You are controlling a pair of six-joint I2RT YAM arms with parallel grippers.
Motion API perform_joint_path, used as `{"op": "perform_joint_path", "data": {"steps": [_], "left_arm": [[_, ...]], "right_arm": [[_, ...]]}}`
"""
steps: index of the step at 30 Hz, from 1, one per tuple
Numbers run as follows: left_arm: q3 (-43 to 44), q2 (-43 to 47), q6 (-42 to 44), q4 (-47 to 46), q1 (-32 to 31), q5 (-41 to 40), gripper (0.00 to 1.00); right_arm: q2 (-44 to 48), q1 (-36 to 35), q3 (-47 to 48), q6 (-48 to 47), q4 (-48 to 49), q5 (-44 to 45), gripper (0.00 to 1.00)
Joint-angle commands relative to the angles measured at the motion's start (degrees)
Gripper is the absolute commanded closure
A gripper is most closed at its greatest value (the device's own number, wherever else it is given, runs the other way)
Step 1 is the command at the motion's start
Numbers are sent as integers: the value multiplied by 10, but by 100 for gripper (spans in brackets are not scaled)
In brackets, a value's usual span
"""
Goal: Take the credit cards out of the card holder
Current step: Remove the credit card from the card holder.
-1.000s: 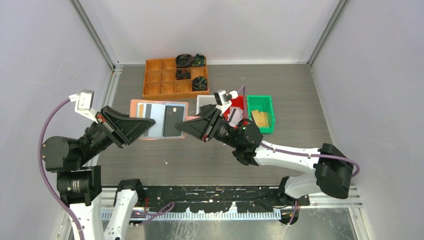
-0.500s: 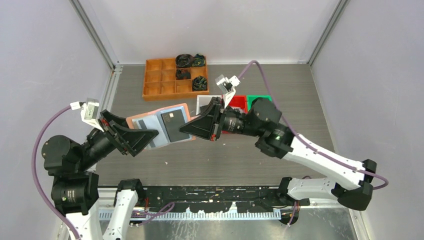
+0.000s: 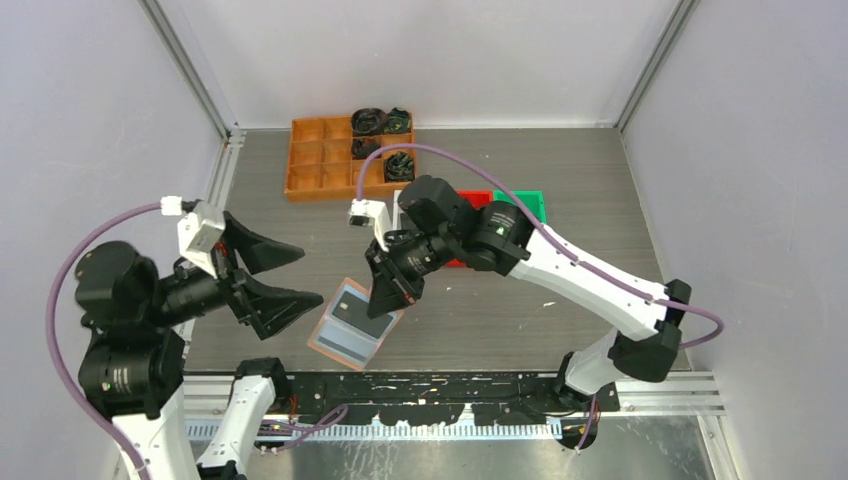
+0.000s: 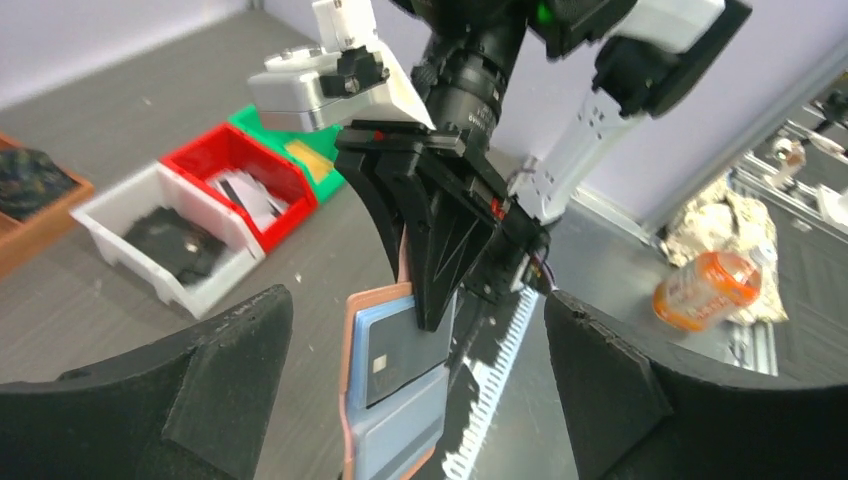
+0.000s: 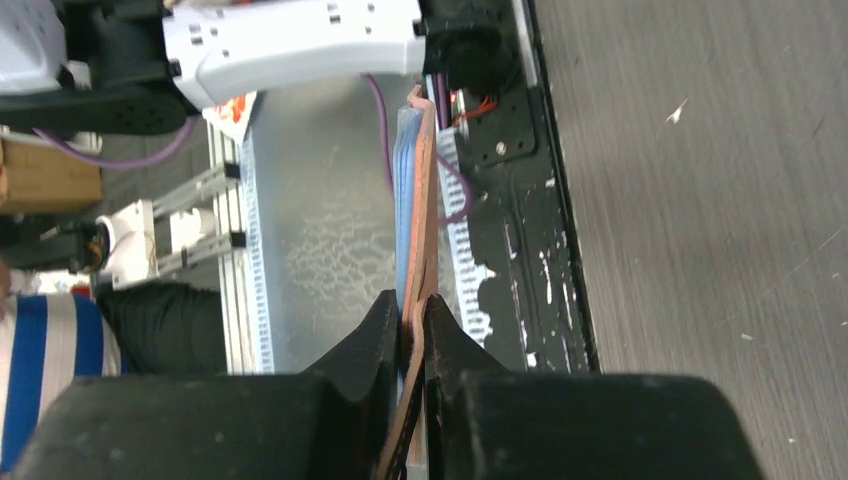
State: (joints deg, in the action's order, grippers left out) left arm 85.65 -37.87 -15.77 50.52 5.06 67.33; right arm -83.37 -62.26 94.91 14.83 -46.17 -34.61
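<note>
The salmon-pink card holder (image 3: 345,340) hangs unfolded in the air over the table's near edge. My right gripper (image 3: 385,292) is shut on its upper edge. A dark credit card (image 4: 405,350) with a small chip sticks out of a light blue pocket, and it also shows from above as the dark card (image 3: 352,312). In the right wrist view the card holder (image 5: 415,200) runs edge-on between the shut jaws of my right gripper (image 5: 412,310). My left gripper (image 3: 312,274) stands open just left of the holder, touching nothing. In its own view, the left gripper (image 4: 415,305) has the card holder (image 4: 390,430) between its spread fingers.
An orange compartment tray (image 3: 320,160) with black coiled bundles (image 3: 370,122) stands at the back. White bin (image 4: 160,240), red bin (image 4: 235,170) and green bin (image 3: 528,200) sit mid-table behind the right arm. An orange bottle (image 4: 705,290) lies beyond the table's edge.
My left gripper opened, let go of the card holder and stayed about where it was. My right gripper kept hold of the holder and swung it toward the near edge.
</note>
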Motion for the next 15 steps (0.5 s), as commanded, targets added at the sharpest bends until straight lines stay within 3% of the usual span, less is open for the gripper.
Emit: {"op": "perform_joint_path", "data": {"steps": [1,7,15], "left_arm": [[-26,-25,151,155,2,68,7],[-13,-53,317,315,2,63,14],[-56,-40,321,340,-2,99,24]], "right_arm": [[-10,-15,97,-60,-62,-58,99],[-55,-26,162,-83,-99,-96,99],[-110,-29,243,-106,-138,-111,99]]}}
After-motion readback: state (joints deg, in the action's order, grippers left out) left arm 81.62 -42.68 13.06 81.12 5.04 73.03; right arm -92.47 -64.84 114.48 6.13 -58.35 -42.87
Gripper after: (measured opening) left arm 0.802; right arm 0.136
